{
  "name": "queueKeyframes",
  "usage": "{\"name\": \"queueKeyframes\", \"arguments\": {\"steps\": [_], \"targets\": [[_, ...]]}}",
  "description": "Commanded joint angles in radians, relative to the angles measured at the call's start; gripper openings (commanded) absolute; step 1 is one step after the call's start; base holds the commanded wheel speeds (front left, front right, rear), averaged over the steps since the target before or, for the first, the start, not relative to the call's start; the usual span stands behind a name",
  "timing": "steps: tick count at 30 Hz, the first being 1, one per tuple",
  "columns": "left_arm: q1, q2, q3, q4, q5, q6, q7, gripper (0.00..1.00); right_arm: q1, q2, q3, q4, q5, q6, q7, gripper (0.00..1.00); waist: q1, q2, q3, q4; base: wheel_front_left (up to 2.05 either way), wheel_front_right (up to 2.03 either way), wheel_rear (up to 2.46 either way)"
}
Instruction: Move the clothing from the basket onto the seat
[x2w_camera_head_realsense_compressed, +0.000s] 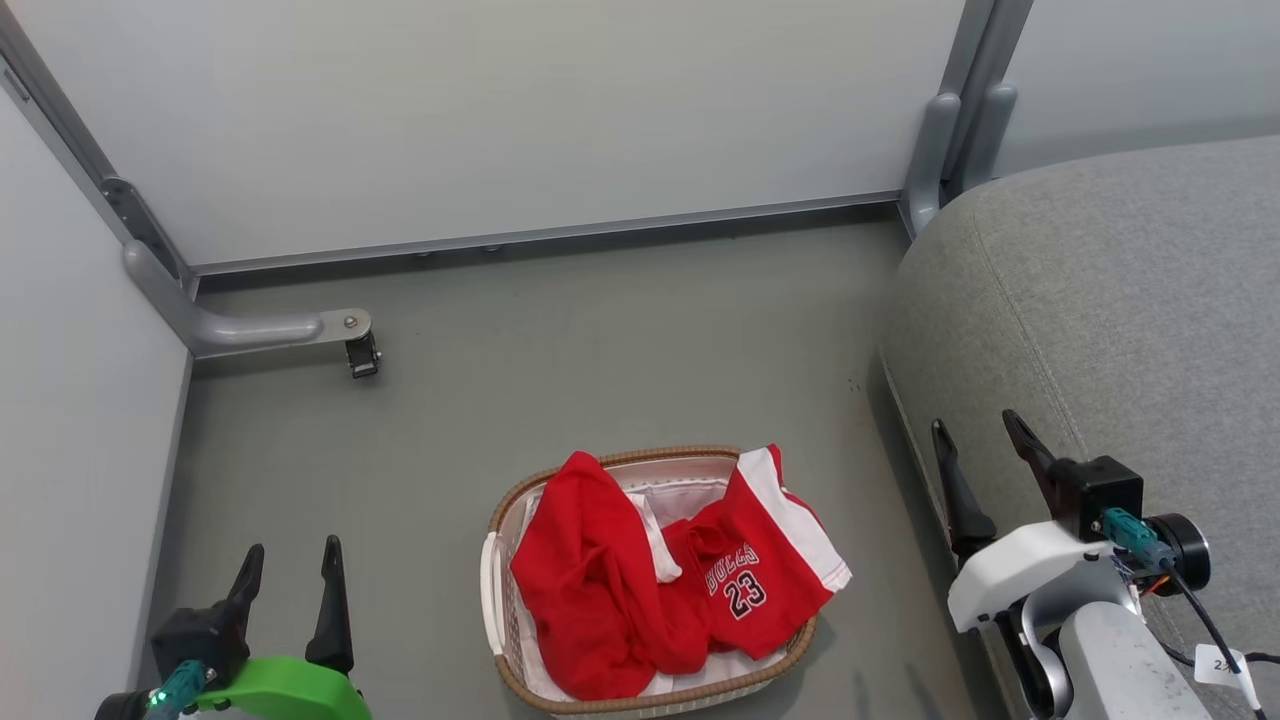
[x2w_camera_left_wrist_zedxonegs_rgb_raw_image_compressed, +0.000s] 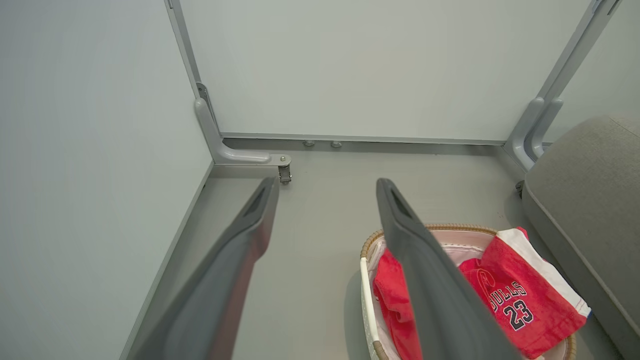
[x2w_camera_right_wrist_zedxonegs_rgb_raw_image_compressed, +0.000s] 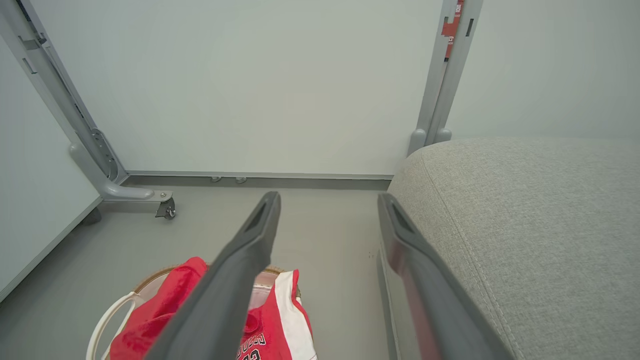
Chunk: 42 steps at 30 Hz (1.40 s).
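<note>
- Panels (x2w_camera_head_realsense_compressed: 500, 110) of pale grey close the room at the left and at the back. A frame foot with a small caster (x2w_camera_head_realsense_compressed: 362, 357) stands in the left corner.
- Left pincer (x2w_camera_head_realsense_compressed: 292, 545) hovers low at the left. Its fingers are wide apart with nothing between them, and it is well apart from the basket.
- Basket (x2w_camera_head_realsense_compressed: 620, 458) stands on the grey floor (x2w_camera_head_realsense_compressed: 600, 340), between the two pincers.
- Clothing (x2w_camera_head_realsense_compressed: 640, 575) lies crumpled in the basket. The plain red piece is at the left. The "BULLS 23" piece is at the right, and its white-trimmed edge hangs over the rim toward the seat. A white liner (x2w_camera_head_realsense_compressed: 690, 495) shows beneath.
- Handling, as I judge it: the cloth is soft, light and limp, and not fragile. It will sag when lifted, and it may drag the second piece or the liner with it.
- The best hold is probably a raised fold high on the heap, or the overhanging trimmed edge, away from the liner.
- Right pincer (x2w_camera_head_realsense_compressed: 974, 420) is also wide open and holds nothing. It is by the near edge of the seat.
- Seat (x2w_camera_head_realsense_compressed: 1120, 300) fills the right side, large and higher than the basket. Its rough grey fabric should keep the cloth from sliding.
</note>
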Motion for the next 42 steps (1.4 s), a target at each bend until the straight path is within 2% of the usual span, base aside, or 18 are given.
{"name": "queueKeyframes", "arguments": {"steps": [1, 11, 16, 33, 42], "targets": [[-0.004, 0.002, -0.002, 0.002, 0.022, -0.004, -0.010, 1.00, -0.002, -0.001, -0.001, 0.001, -0.025, 0.000, -0.010, 1.00, 0.0000, 0.0000, 0.003, -0.001, 0.00, 0.00, 0.00], [-0.045, 0.019, -0.078, 0.011, 0.058, -0.004, -0.028, 1.00, -0.037, 0.004, 0.012, -0.016, -0.105, 0.000, -0.026, 1.00, 0.0000, 0.0000, 0.076, -0.014, 0.00, 0.00, 0.00], [-0.091, 0.034, -0.136, 0.015, 0.027, -0.004, -0.026, 1.00, -0.070, 0.008, 0.026, -0.039, -0.104, 0.000, -0.027, 1.00, 0.0000, 0.0000, 0.148, -0.037, 0.00, 0.00, 0.00], [-0.299, 0.123, -0.326, 0.071, -0.040, -0.004, -0.025, 1.00, -0.207, 0.008, 0.109, -0.187, -0.001, 0.000, -0.027, 1.00, 0.0000, 0.0000, 0.427, -0.159, 0.00, 0.00, 0.00], [-0.416, 0.193, -0.469, 0.187, -0.063, -0.004, -0.025, 1.00, -0.269, 0.008, 0.156, -0.291, 0.051, 0.000, -0.027, 1.00, 0.0000, 0.0000, 0.558, -0.230, 0.00, 0.00, 0.00]]}}
